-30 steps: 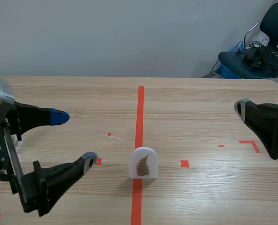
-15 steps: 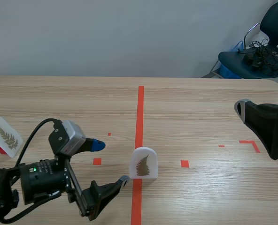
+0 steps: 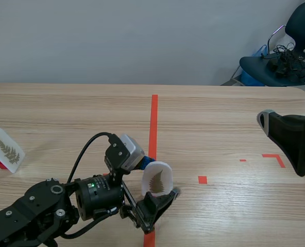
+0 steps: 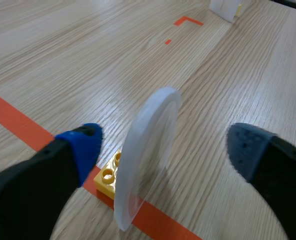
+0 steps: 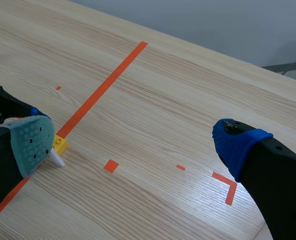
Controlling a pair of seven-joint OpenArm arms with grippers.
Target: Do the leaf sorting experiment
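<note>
Presently the left gripper (image 4: 164, 146) stands spread around the leaf card (image 3: 156, 181), one finger on each side of it, and grasps nothing. The left wrist view shows the card edge-on between the fingers with bare wood visible on both sides: the gap to the blue-padded finger (image 4: 83, 147) is narrow, the gap to the other finger is wide, and no contact is seen. The card is a white arch-shaped plate bearing a brown fern-like leaf print. It stands on its flat edge on the red tape line (image 3: 153, 118) that runs down the middle of the tabletop (image 3: 65, 103), toward the near edge, with the printed face turned to that edge. A small yellow brick (image 4: 107, 177) sits on the tape against the foot of the card, on the side of the blue-padded finger. The left arm (image 3: 49, 206) lies low along the near edge, coming in from the near left corner, with a black cable looping over its wrist. A second leaf card (image 3: 5, 149) of the same make stands close to the left edge of the tabletop, leaning slightly, well apart from the first. The right gripper (image 5: 135, 145) is held near the right edge of the tabletop, fingers wide apart and empty, well clear of both cards. Beyond the far right corner stands a dark blue chair (image 3: 258, 66) with a tangle of black cables (image 3: 282, 55) on its seat.
</note>
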